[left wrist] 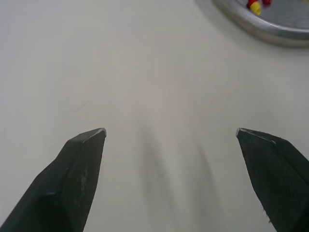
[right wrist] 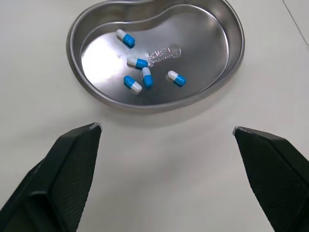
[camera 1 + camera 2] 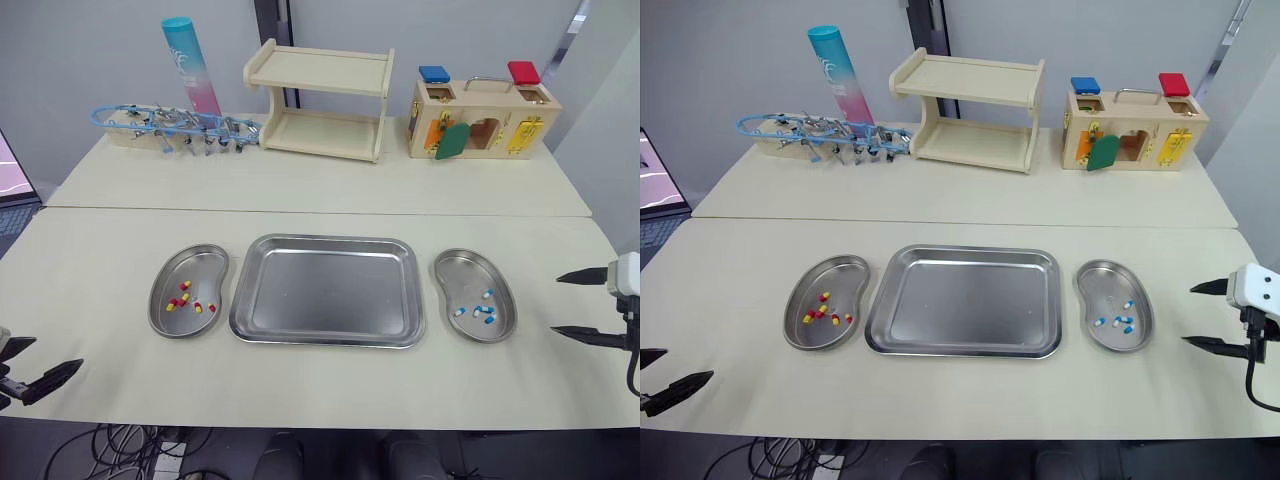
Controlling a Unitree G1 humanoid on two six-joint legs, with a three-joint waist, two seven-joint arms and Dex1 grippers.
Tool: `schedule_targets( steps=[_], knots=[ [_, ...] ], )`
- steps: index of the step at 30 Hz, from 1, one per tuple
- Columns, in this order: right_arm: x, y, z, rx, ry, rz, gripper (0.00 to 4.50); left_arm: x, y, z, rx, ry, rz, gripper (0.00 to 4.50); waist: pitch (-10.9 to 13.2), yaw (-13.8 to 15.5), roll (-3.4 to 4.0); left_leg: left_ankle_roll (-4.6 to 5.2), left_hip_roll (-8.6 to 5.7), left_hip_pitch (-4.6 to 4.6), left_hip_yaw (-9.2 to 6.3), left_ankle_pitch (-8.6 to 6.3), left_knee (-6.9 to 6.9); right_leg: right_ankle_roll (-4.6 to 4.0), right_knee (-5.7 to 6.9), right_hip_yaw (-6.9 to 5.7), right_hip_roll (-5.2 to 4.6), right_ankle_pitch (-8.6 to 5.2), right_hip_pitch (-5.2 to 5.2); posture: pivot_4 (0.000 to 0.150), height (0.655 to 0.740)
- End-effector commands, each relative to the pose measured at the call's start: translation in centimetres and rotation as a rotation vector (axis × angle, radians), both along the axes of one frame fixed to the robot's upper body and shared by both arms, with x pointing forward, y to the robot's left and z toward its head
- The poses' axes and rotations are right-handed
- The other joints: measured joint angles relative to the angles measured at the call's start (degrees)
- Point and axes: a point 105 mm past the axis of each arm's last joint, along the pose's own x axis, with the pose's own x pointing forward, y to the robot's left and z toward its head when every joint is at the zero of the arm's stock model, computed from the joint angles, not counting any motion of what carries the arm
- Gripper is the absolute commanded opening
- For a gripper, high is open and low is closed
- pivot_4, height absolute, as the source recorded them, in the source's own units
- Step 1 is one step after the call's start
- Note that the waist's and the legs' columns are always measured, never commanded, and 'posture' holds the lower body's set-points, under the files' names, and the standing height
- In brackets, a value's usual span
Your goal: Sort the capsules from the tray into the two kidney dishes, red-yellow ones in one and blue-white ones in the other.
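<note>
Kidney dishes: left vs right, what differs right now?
Contents: the left kidney dish holds red-yellow capsules; the right kidney dish holds five blue-white capsules.
Position: the left kidney dish lies on the robot's left of the tray, the right kidney dish on its right.
Pose: they mirror each other, each with its notched side facing the tray.
Shared: both are shiny metal, kidney-shaped, and not touching the tray.

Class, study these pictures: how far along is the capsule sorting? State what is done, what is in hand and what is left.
Done: the tray holds no capsules; the red-yellow capsules lie in the left kidney dish, five blue-white capsules in the right kidney dish. In hand: nothing; the left tool and right tool are open and empty, apart from the dishes. Left: seemingly nothing; the sorting looks complete.
</note>
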Motion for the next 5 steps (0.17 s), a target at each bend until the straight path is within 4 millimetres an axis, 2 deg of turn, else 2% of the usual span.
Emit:
schedule_targets(
  steps=[1,5],
  knots=[
    [-0.02,-0.13,0.73,-0.031,0.013,0.022,4.46,0.45,0.49,1.59,0.024,-0.023,-0.01,4.5,0.0,0.1,0.01,0.0,0.0,0.0,0.0,0.0,-0.01,0.0,0.0,0.0,0.0,0.0,0.0,0.15,0.74],
    [0.11,0.13,0.69,-0.031,0.019,0.032,4.46,1.34,0.35,2.05,0.002,-0.045,-0.022,4.5,0.1,0.1,0.11,0.0,0.0,0.02,0.01,0.0,-0.02,0.0,0.02,0.0,0.0,0.0,-0.01,0.15,0.74]
  ],
)
